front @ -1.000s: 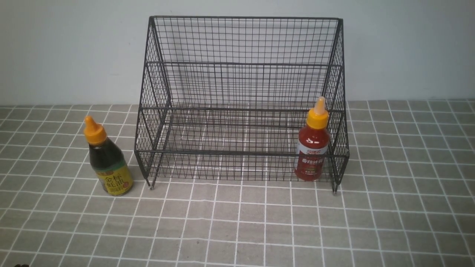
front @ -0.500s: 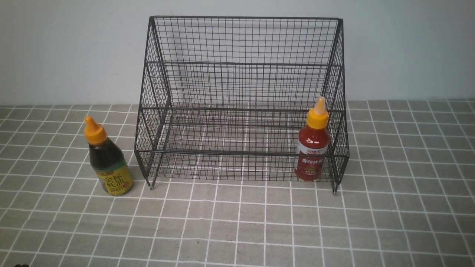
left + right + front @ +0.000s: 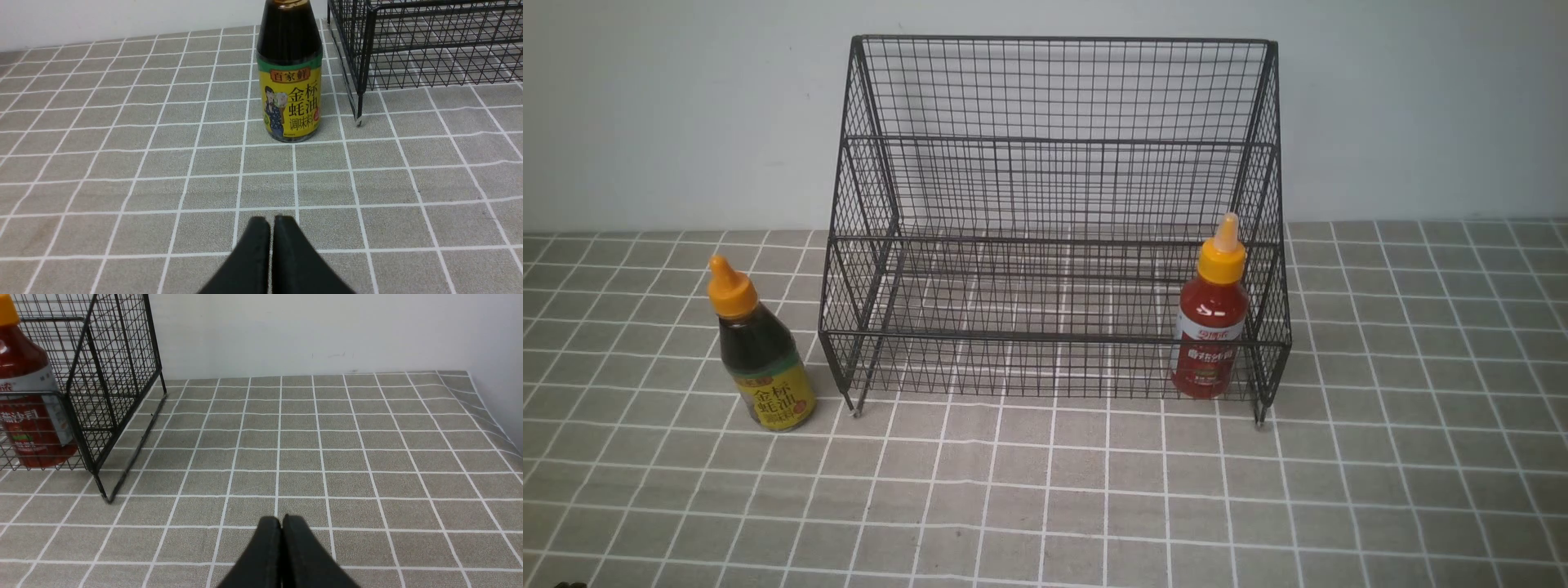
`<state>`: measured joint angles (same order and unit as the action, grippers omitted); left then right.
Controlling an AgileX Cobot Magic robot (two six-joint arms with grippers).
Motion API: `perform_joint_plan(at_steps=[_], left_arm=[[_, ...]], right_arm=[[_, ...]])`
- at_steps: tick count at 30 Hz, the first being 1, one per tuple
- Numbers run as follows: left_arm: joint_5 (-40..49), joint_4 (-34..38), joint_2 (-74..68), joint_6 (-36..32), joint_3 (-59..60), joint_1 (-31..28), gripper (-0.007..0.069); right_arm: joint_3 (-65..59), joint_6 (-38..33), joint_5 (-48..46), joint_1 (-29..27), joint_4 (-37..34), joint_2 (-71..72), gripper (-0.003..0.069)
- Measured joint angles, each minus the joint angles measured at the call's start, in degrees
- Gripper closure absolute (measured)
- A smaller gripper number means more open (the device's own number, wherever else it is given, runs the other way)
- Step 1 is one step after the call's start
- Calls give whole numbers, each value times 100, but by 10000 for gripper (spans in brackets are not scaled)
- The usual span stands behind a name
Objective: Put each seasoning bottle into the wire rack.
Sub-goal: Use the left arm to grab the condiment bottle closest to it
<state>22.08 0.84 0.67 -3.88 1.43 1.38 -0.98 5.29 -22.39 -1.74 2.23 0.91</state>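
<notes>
The black wire rack [image 3: 1054, 147] stands at the back middle of the table. The red seasoning bottle [image 3: 1210, 327] stands upright inside its lower tier at the right end; the right wrist view shows the same red bottle [image 3: 24, 400] behind the mesh. The dark brown seasoning bottle [image 3: 761, 355] with a yellow-green label stands upright on the cloth just left of the rack, and faces the left wrist camera as bottle [image 3: 289, 81]. My left gripper [image 3: 271, 222] is shut and empty, well short of that bottle. My right gripper [image 3: 281, 522] is shut and empty, off to the right of the rack [image 3: 110, 375].
A grey checked tablecloth [image 3: 1045, 490] covers the table, with a pale wall behind. The cloth's right edge [image 3: 494, 416] drops off near the wall corner. A rack leg [image 3: 358, 110] stands close beside the brown bottle.
</notes>
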Motion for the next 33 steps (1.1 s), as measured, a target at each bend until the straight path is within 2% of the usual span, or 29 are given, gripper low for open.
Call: perform_joint_plan(at_steps=[7,16,22,26,27,30,32,33], left_arm=[[-75,18,0,0,6,0,631],[-652,632,0,0,18,0,631],[-1385,1548,0,238,23,0,631],[-2815,2613,0,477,23,0,631],[-2947,2713,0,477,11,0,631],[-2701,2844,-11,477,-216,0,631],[-2253,2813,-216,440,-509,0,631],[-1704,2729,-577,388,-805,0,631]], right_arm=[[0,0,0,0,0,0,672],[0,0,0,0,0,0,672],[0,0,5,0,0,0,672],[0,0,5,0,0,0,672],[0,5,5,0,0,0,672],[0,5,5,0,0,0,672],[0,12,5,0,0,0,672],[0,17,5,0,0,0,672]])
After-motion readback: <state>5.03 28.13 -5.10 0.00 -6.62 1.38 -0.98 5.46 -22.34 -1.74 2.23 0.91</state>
